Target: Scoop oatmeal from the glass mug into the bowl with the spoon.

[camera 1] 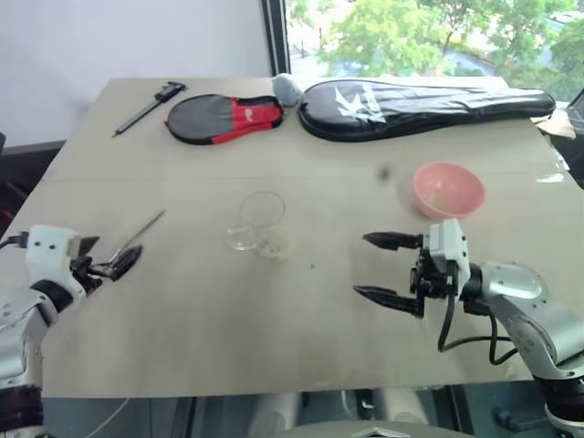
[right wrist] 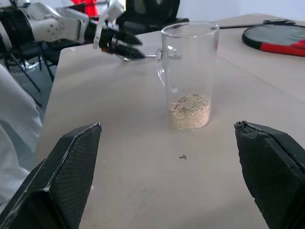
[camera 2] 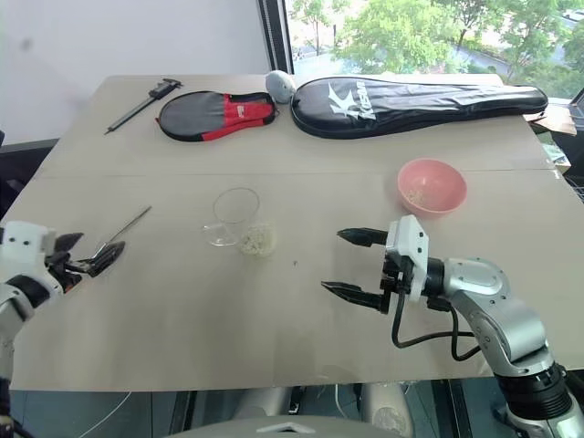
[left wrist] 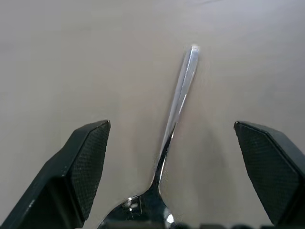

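So the left tool (camera 1: 114, 265) is way out at the near-left side of the table (camera 1: 301, 338), fingers spread wide, and the spoon (camera 1: 139, 239) is lying flat on the table right in the gap between them. In the left wrist view the spoon's little oval bowl end sits back near the base of the fingers (left wrist: 81, 167) and the thin handle runs straight out past the tips. Neither finger looks like it's touching the metal, so it's straddling the spoon, not gripping it.

The right tool (camera 2: 351, 265) is also wide open with nothing in it, hovering above the table and pointing sideways toward the left one. The glass mug (camera 2: 234, 217) stands upright on the table out beyond its fingertips, roughly between the two tools and a bit further back than both. In the right wrist view the mug is lined up pretty much dead centre between the right tool's fingers, but well clear of them. The oatmeal (right wrist: 189, 110) is a pale lumpy layer at the bottom of the mug, handle side facing away toward the left tool.

The pink bowl (camera 2: 432, 186) sits just behind the right tool, further up the table, with a few pale specks inside it.

Back of the table, well away from both tools: a caliper (camera 1: 149, 106), a black and red paddle cover (camera 1: 224, 117), a long black racket bag (camera 1: 424, 105) and a small grey ball (camera 1: 286, 88) tucked between the two covers.
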